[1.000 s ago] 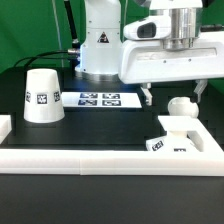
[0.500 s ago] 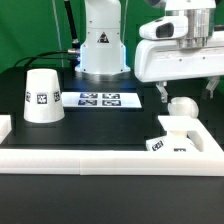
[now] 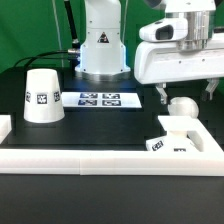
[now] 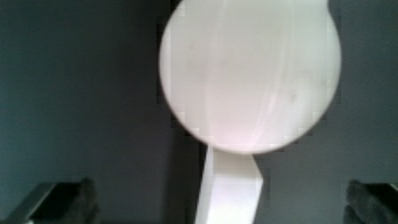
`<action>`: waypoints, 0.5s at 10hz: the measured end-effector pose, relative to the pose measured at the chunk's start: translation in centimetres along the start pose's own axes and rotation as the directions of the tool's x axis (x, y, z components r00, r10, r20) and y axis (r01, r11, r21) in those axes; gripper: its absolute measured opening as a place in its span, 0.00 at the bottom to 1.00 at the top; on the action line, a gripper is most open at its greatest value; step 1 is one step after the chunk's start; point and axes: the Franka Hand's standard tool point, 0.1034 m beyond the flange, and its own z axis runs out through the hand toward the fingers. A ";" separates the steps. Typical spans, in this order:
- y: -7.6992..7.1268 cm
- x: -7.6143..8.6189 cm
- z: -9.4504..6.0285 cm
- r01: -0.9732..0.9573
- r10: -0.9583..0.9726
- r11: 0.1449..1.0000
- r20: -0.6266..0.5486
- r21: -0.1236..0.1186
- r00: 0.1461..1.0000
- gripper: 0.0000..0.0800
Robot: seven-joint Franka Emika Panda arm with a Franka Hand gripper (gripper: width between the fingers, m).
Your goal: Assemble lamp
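Two fingers stand wide apart, gripping nothing; the bulb sits centred between them, at six o'clock just under the gripper. It lies on the table, off the base. The shade, well apart at nine o'clock in the exterior view, is not yet fitted.

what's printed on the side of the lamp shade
A black-and-white square tag on the white shade, clearest in the exterior view.

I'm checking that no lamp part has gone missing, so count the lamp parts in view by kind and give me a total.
Shade: 1
Bulb: 1
Base: 1
Total: 3
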 end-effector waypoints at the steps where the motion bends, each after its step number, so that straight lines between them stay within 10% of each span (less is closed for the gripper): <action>1: 0.1 -0.1 0.2 -0.020 0.020 1.000 0.005 0.004 1.000 0.87; 5: 0.2 -0.4 0.6 -0.061 0.061 0.998 0.023 0.004 0.998 0.87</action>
